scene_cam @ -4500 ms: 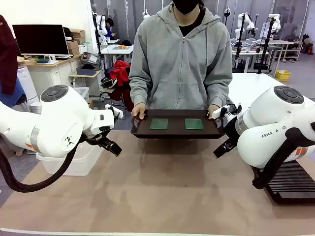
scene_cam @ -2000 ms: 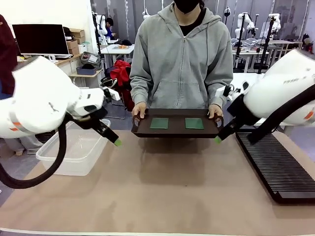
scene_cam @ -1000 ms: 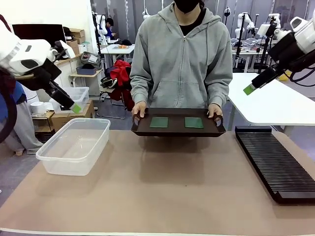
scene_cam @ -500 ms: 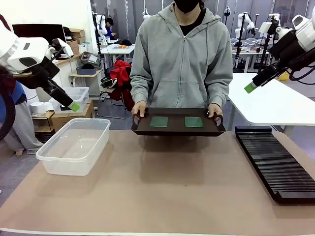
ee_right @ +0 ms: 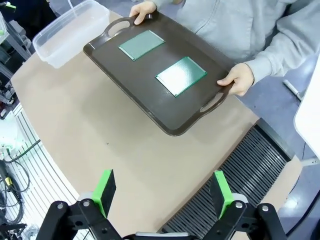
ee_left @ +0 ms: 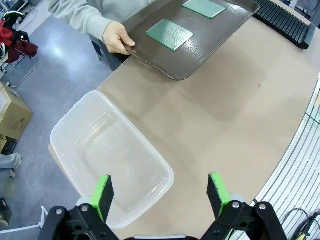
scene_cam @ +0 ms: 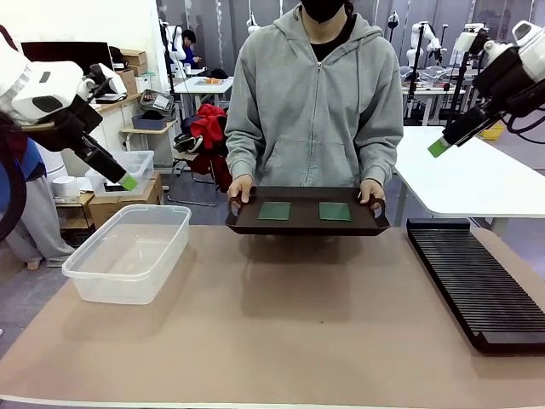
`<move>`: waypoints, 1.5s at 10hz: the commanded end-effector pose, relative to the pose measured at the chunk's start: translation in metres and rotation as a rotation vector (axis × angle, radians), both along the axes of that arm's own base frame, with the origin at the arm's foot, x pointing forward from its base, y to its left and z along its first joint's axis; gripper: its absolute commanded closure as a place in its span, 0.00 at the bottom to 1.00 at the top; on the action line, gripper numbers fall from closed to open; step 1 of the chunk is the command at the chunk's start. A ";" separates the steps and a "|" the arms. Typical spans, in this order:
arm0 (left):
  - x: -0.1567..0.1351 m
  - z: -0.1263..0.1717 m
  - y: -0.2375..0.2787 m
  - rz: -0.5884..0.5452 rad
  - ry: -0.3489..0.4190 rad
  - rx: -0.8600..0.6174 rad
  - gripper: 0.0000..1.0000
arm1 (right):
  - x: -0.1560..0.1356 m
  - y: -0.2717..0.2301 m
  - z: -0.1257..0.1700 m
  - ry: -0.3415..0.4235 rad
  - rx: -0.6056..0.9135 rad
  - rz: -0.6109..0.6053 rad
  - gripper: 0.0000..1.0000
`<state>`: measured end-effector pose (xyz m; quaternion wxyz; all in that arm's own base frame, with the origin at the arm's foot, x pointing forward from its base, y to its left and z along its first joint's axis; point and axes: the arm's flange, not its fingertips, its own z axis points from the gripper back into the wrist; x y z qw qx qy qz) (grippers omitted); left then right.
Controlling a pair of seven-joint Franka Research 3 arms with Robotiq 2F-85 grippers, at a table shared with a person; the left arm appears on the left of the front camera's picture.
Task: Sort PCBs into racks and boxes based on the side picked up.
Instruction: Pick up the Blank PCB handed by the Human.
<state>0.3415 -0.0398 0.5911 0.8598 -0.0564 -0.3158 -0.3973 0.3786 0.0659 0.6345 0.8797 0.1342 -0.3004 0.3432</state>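
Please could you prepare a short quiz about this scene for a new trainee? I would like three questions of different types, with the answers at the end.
1. True or false: both PCBs lie flat on the dark tray that the person holds by its handles.
2. Fill in: the left gripper, raised near the clear box, has its jaws ____.
3. Where does the black rack lie? A) on the table, at the robot's right; B) on the tray; C) inside the clear box.

Key: 1 true; 2 open; 3 A.
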 end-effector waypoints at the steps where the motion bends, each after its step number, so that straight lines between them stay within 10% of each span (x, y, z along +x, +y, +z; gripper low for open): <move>1: 0.001 0.017 0.014 -0.004 0.053 -0.079 0.00 | -0.005 -0.021 0.014 0.036 0.041 -0.022 0.00; 15: -0.016 0.061 0.029 -0.002 -0.046 -0.073 0.00 | -0.002 -0.065 0.044 -0.014 0.054 -0.112 0.00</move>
